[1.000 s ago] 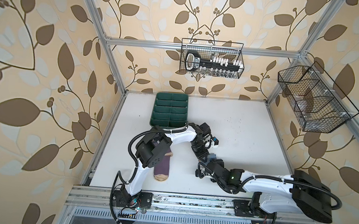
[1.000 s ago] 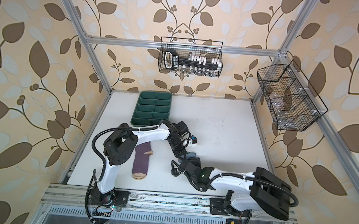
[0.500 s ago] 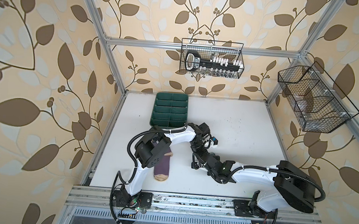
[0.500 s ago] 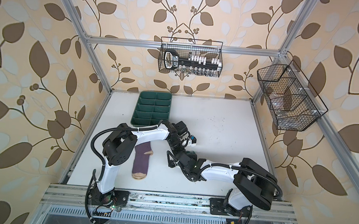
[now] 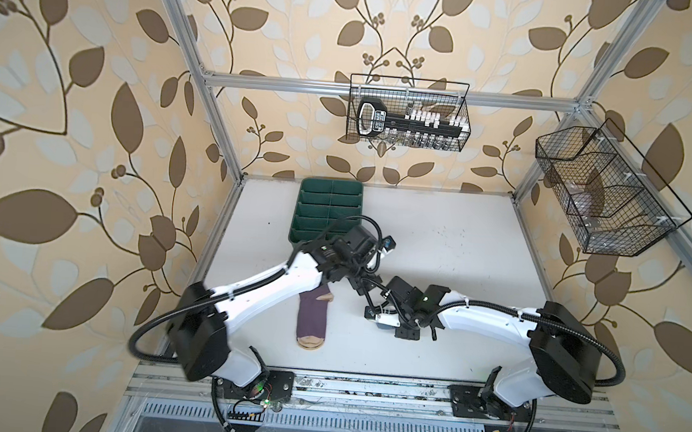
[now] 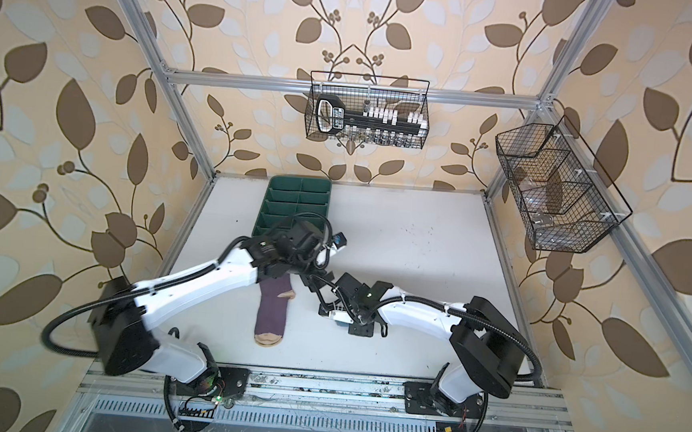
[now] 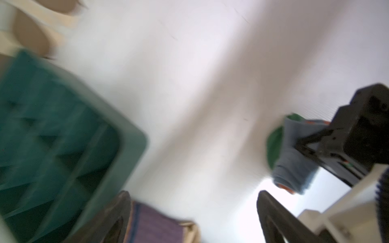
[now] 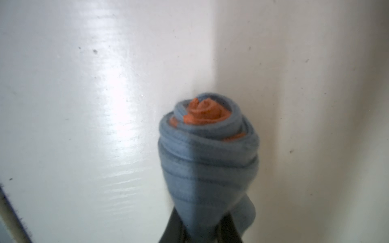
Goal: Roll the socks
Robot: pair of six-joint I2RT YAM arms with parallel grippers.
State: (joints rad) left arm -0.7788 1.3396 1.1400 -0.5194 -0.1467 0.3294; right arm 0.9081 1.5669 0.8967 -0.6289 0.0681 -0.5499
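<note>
The right gripper [image 8: 202, 229] has just pinched shut on the rolled grey-blue sock [image 8: 208, 157] at the middle of the desk [image 5: 459, 241], while the left gripper [image 7: 192, 195] has let go and stands wide. That roll looks finished. The purple sock [image 5: 311, 314] lies flat at near left, not yet rolled.

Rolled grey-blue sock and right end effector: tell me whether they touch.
Touching. The right wrist view shows the right end effector pinching one end of the rolled grey-blue sock between its fingers.
</note>
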